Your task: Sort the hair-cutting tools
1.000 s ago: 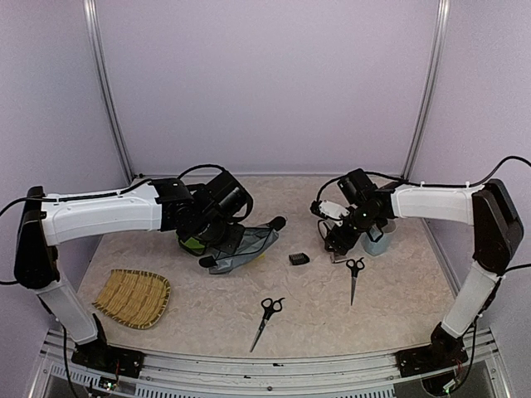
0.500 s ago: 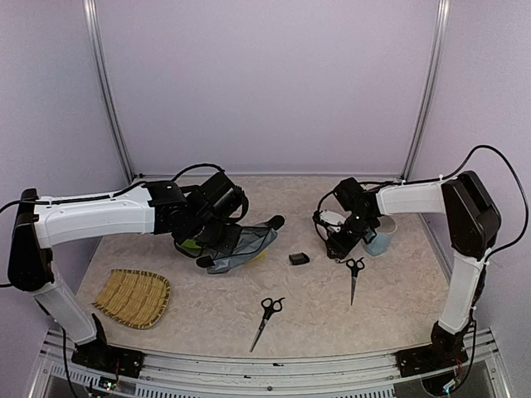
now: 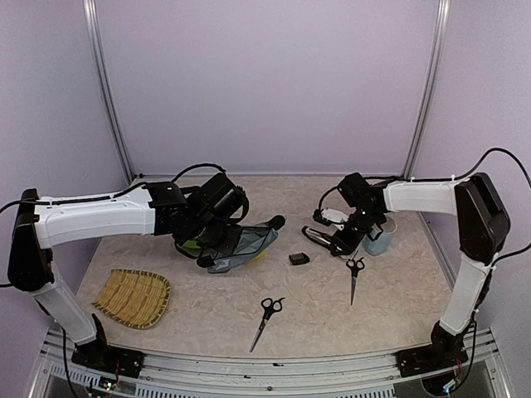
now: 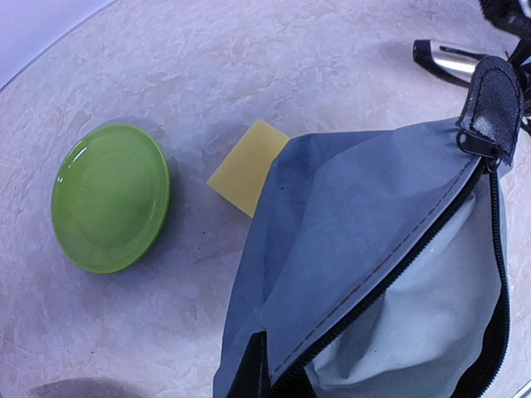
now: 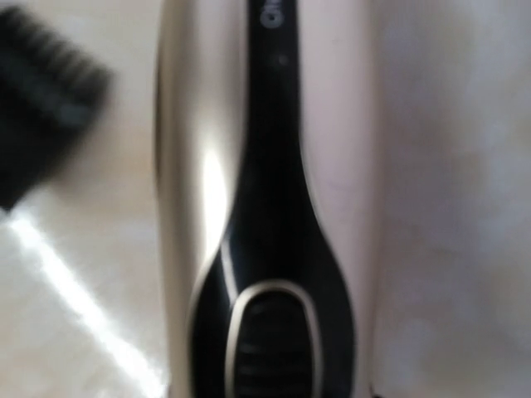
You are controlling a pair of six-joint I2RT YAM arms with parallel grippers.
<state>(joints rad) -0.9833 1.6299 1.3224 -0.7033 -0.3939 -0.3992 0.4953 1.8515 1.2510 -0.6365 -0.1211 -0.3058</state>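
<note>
My left gripper is shut on the edge of the grey fabric pouch, holding its zipped mouth up near the table's middle left. My right gripper is low over the black-and-silver electric clipper. The clipper fills the right wrist view lengthwise between the jaws; the fingers themselves do not show. The small black clipper guard lies left of it. One pair of black-handled scissors lies just in front of the right gripper, another nearer the front.
A yellow sponge and a green round lid lie beside the pouch. The black-and-silver clipper is to the right of it. A woven tray sits front left, and a pale blue cup stands right of the right gripper.
The right gripper has settled lower around the clipper and its jaws have been narrowing. The left arm and the pouch have barely moved.
</note>
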